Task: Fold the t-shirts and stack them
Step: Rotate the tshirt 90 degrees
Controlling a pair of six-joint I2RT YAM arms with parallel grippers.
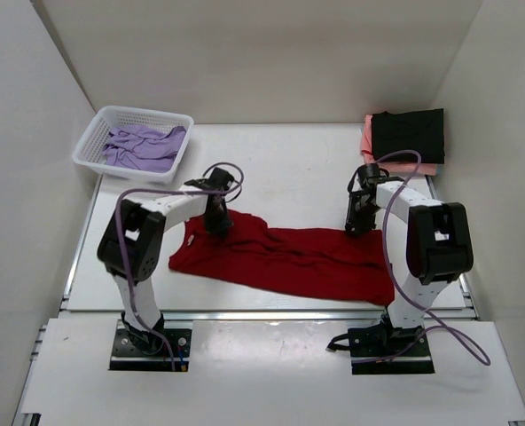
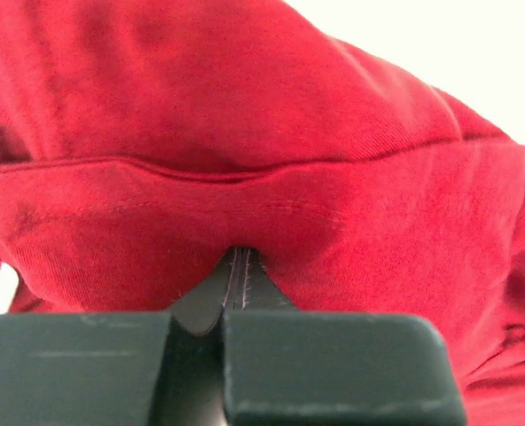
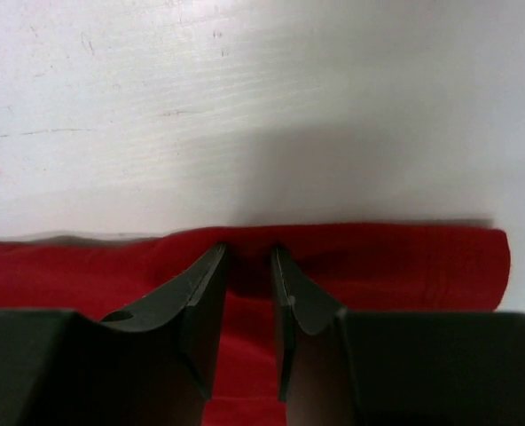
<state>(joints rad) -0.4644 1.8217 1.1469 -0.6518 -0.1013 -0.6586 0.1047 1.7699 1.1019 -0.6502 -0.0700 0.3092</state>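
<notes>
A bright red t-shirt (image 1: 289,257) lies spread and wrinkled across the middle of the table. My left gripper (image 1: 218,222) is at the shirt's far left part. In the left wrist view its fingers (image 2: 236,271) are pressed together, pinching a fold of the red cloth (image 2: 245,133). My right gripper (image 1: 358,222) is at the shirt's far right edge. In the right wrist view (image 3: 249,257) its jaws stand a little apart, tips down on the red hem (image 3: 404,266), with cloth in the gap.
A white mesh basket (image 1: 96,133) at the back left holds a pale lavender t-shirt (image 1: 143,146). A folded black t-shirt (image 1: 409,133) lies on a salmon pink one (image 1: 367,138) at the back right. White walls close in the table.
</notes>
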